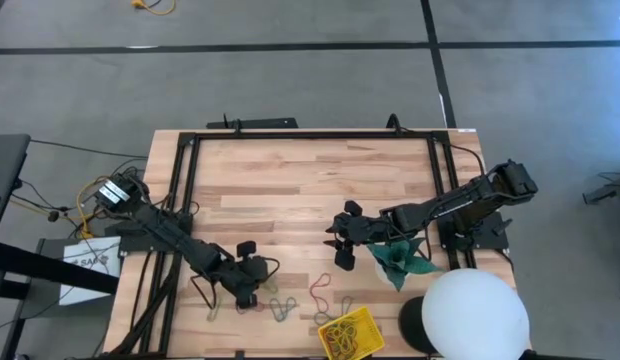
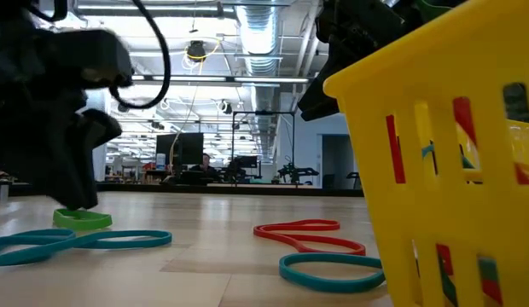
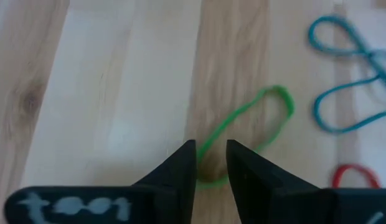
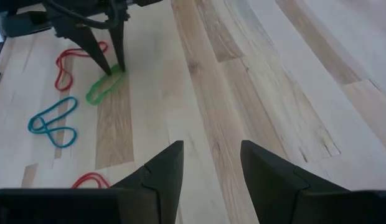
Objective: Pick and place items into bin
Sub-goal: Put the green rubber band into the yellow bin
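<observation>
Several thin loops lie flat on the wooden table: a green loop [image 3: 249,127], blue loops [image 3: 342,74] and red loops [image 4: 71,62]. My left gripper [image 3: 211,158] is down at the table, open by a narrow gap, and the green loop's near end [image 4: 104,86] runs between its fingertips. The yellow bin [image 1: 348,333] stands at the near edge with several loops inside. My right gripper [image 4: 211,168] hangs open above bare wood near the table's middle [image 1: 342,237], holding nothing. My left gripper comes down on the green loop's end [image 3: 208,177] slanting from above, one fingertip on either side of the strand. The loop lies flat on the table. Whether the fingertips [image 3: 183,165] touch it, I cannot tell.
A teal leafy plant stands by my right arm, and a big white sphere [image 1: 468,315] stands at the near right corner. In the low view a red loop [image 2: 307,234] and a blue loop [image 2: 333,273] lie beside the bin's wall [image 2: 452,153].
</observation>
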Robot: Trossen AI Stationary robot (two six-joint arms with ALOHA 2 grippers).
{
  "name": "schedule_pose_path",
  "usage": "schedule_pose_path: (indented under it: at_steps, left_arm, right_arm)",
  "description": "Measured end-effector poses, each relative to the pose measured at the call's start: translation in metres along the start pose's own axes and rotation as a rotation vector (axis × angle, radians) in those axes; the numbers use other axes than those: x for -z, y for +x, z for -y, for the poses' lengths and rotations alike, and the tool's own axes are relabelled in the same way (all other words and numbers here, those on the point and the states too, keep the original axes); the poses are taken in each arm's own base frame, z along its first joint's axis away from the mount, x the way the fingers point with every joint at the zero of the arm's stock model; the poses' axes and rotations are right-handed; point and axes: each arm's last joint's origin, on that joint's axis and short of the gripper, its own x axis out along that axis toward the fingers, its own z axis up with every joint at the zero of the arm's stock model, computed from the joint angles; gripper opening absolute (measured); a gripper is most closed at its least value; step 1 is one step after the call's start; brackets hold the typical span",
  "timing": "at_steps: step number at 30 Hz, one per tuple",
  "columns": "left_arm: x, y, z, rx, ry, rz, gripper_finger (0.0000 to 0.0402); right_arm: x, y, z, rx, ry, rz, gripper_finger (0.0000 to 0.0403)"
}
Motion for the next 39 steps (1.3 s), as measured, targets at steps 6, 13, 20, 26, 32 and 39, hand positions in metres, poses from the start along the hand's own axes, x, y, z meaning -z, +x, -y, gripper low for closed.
schedule_pose_path:
  at_steps: [6,13,20,26,32,39]
  left_arm:
    - [0.007,0.003,-0.005,-0.021,-0.003,-0.011,0.008]
    - [0.009,0.004,-0.006,-0.019,-0.03,0.003,0.008]
    - [0.009,0.004,-0.006,-0.011,-0.032,0.009,0.0046]
    - [0.008,0.004,-0.005,-0.005,-0.074,0.015,0.0005]
    - [-0.011,-0.002,0.008,0.056,-0.075,0.07,0.0]
    - [-0.057,-0.028,0.041,0.153,0.019,0.213,0.0]
  right_arm:
    - [0.0,0.0,0.0,0.0,-0.001,0.0,0.0153]
    - [0.0,0.0,0.0,0.0,-0.001,0.0,0.0153]
    - [0.0,0.0,0.0,0.0,0.0,0.001,0.0153]
    - [0.0,0.0,0.0,-0.001,0.0,0.002,0.0153]
    - [0.0,0.0,0.0,-0.001,0.0,0.002,0.0153]
    - [0.0,0.0,0.0,-0.001,0.0,0.002,0.0153]
